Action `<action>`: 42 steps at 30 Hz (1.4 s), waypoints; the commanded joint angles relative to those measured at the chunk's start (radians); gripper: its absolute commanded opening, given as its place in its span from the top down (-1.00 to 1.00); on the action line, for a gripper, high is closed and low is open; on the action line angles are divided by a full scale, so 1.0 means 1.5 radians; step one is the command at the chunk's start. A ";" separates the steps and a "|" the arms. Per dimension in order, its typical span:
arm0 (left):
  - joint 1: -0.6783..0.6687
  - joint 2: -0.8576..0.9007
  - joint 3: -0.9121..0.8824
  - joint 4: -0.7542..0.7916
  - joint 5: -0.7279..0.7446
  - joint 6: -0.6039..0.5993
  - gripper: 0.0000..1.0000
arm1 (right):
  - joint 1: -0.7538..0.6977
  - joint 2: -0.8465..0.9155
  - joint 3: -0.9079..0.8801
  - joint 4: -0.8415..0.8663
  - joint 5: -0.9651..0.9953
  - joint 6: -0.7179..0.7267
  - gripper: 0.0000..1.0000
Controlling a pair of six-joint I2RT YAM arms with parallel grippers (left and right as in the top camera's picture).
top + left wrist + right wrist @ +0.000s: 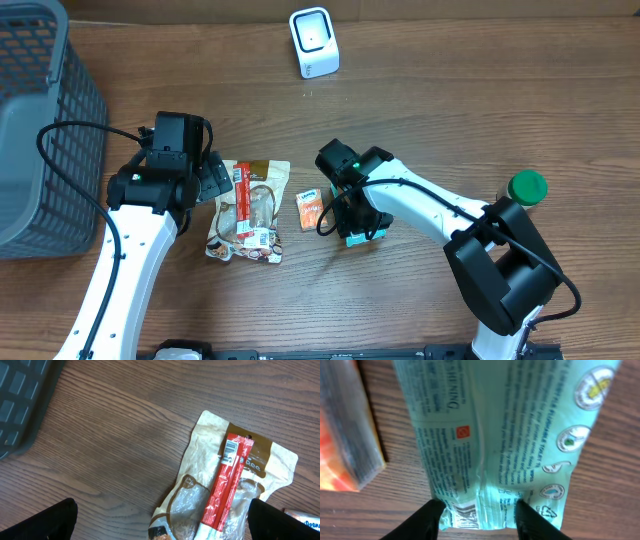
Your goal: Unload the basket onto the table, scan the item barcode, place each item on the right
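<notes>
A teal wipes packet [495,435] fills the right wrist view, printed side up, with a barcode [463,516] at its near end. My right gripper [479,512] is opening at that crumpled end, one finger at the packet's left edge and the other pressed into its face. From overhead the packet [367,236] shows just below my right gripper [352,215]. The white scanner [314,42] stands at the back of the table. My left gripper [215,180] hangs open over a brown snack bag [200,470] with a red stick pack [227,485] lying on it.
A small orange packet [310,208] lies between the snack bag [250,212] and the teal packet. A grey mesh basket [40,130] fills the far left. A green-capped bottle [527,186] stands at the right, beside the right arm.
</notes>
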 commanded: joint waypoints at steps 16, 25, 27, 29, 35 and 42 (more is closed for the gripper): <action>0.000 -0.003 0.011 0.001 -0.009 0.003 -1.00 | 0.001 0.000 0.087 0.093 0.081 0.001 0.02; 0.000 -0.003 0.011 0.001 -0.009 0.003 -0.99 | 0.001 0.001 0.087 0.094 0.107 0.001 0.03; 0.000 -0.003 0.011 0.001 -0.009 0.003 -1.00 | 0.001 0.004 0.087 0.094 0.107 0.001 -0.02; 0.000 -0.003 0.011 0.001 -0.009 0.003 -0.99 | 0.001 0.010 0.087 0.094 0.107 0.001 -0.16; 0.000 -0.003 0.011 0.001 -0.009 0.003 -1.00 | 0.001 0.032 0.087 0.085 0.132 0.001 -0.38; 0.000 -0.003 0.011 0.001 -0.009 0.003 -0.99 | 0.001 0.057 0.087 0.056 0.184 0.026 -0.70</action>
